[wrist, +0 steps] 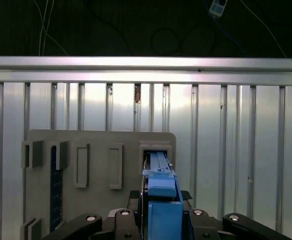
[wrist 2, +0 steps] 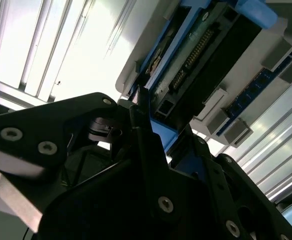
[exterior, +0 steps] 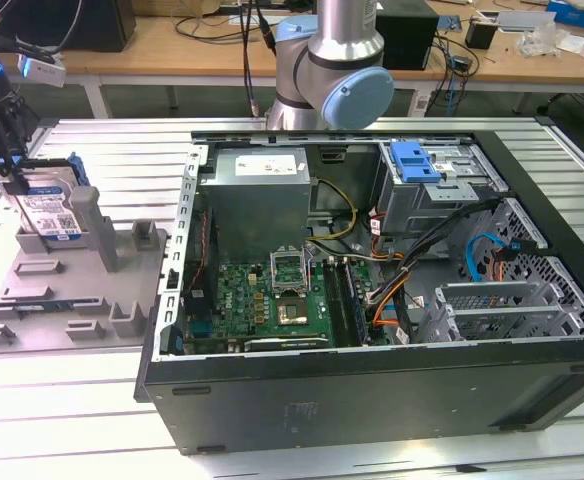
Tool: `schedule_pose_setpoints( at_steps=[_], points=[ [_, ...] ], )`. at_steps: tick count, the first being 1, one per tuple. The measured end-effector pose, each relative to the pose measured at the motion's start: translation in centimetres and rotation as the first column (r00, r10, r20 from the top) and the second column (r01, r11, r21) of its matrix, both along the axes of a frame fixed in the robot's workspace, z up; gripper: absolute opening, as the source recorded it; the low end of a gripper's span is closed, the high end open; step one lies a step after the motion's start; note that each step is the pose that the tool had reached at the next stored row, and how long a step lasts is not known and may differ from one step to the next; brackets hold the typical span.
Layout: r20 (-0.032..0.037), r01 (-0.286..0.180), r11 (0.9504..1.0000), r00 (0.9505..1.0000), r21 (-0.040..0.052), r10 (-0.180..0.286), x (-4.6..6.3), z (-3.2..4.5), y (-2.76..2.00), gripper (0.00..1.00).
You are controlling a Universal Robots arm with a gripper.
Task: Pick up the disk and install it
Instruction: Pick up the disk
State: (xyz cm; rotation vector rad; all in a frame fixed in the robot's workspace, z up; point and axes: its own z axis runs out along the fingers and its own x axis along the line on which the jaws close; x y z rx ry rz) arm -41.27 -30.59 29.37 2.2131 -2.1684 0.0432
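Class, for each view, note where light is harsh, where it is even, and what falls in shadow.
Second wrist view: glare bleaches the table; the gripper is a dark silhouette. First wrist view: table evenly bright, black background beyond it. Exterior view: even light, mild shade inside the computer case.

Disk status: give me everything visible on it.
The disk is a flat silver drive with a white-and-blue label, edged by a blue plastic carrier. It stands on edge, slightly tilted, at a slot in the grey fixture at the exterior view's left. The gripper is on its upper edge, fingers pressed against both sides of the carrier. A connector row shows on one end in the second wrist view.
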Motion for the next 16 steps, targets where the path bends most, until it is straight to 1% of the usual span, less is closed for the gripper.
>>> schedule_pose_setpoints(
  at_steps=[13,16],
  points=[
    [0.0003,0.000,1.0000,1.0000,0.0001,0.000,0.00,-0.04,0.00,0.37],
    [0.0005,0.000,1.0000,1.0000,0.0002,0.000,0.00,0.13,0.00,0.37]
  ],
)
